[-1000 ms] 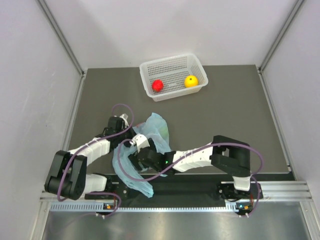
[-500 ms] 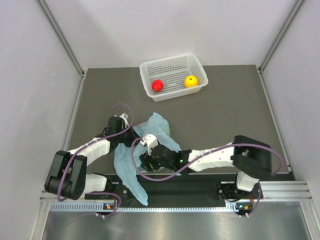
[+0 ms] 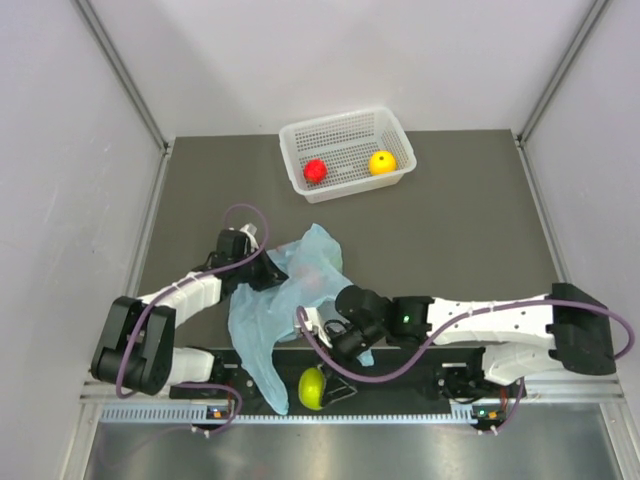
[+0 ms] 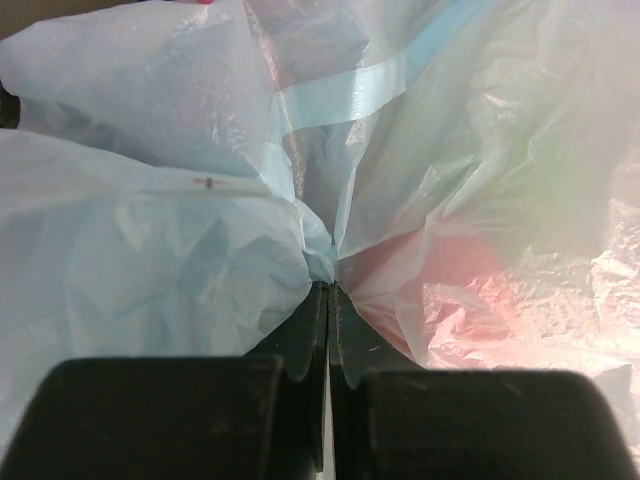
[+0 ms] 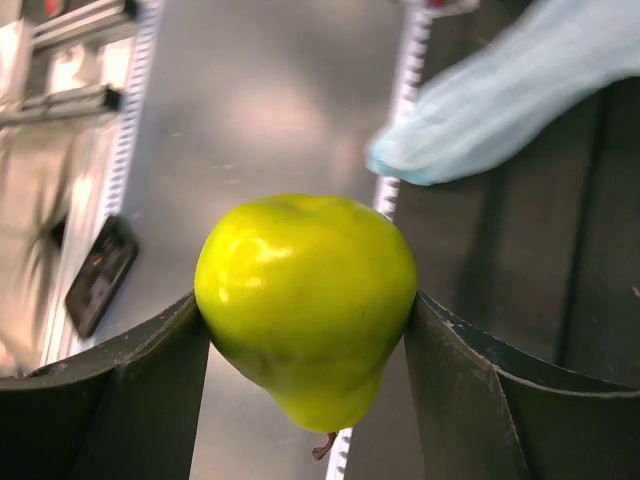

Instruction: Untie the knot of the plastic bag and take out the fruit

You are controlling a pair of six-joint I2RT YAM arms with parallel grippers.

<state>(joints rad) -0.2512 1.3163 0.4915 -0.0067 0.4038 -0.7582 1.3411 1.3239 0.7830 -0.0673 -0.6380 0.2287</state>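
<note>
The light-blue plastic bag (image 3: 275,310) lies crumpled at the near left of the table. My left gripper (image 3: 262,272) is shut on a fold of the bag (image 4: 200,270); its jaws meet at the plastic (image 4: 328,288). A red fruit (image 4: 450,285) shows through the film, with a faint green tint beyond it. My right gripper (image 3: 316,386) is shut on a green fruit (image 3: 311,388) outside the bag, over the near rail. In the right wrist view the green fruit (image 5: 305,300) sits between both fingers. I cannot make out the knot.
A white perforated basket (image 3: 300,135) stands at the back centre with a red fruit (image 3: 316,170) and a yellow-orange fruit (image 3: 380,162) in it. The metal rail (image 3: 400,410) and arm bases run along the near edge. A tip of the bag (image 5: 520,100) hangs over the rail.
My right arm has stretched out and drawn back from the bag towards the near rail, bringing the green fruit out. The bag has shifted and spread. The left gripper has kept its hold.
</note>
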